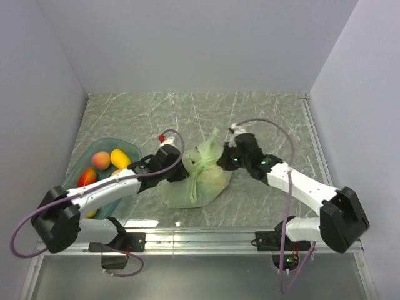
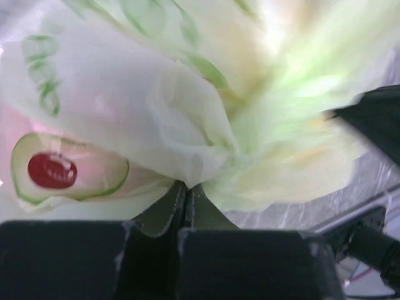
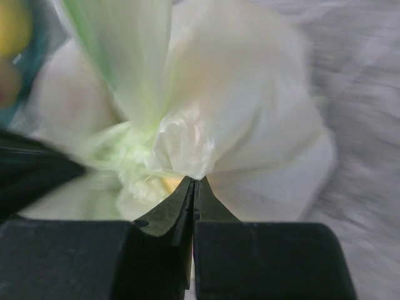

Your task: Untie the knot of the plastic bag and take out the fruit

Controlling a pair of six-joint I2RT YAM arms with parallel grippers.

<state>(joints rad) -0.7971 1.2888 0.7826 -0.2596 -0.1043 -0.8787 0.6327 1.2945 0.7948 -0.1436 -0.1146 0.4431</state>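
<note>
Left gripper [image 2: 186, 189]: jaws clenched tip to tip on a fold of the plastic bag [image 1: 199, 184], nipping the thin pale-green film on the left side of the knot [image 1: 200, 164]. Right gripper [image 3: 194, 181]: jaws likewise clamped together, pinching a pucker of film on the opposite side of the knot. The knot was tied, a bunched green twist between the two grippers, its pointed tail standing up toward the far side. The fruit [image 2: 14, 128] was inside the bag and showed only as faint pink and yellow tints through the film; single pieces could not be told apart. The bag lay on the marbled bench [image 1: 269, 119], about midway between the arms. A teal tray [image 1: 128, 144] sat at the left, apart from the bag, holding orange, yellow and red pieces, with the left arm reaching across its near side
</note>
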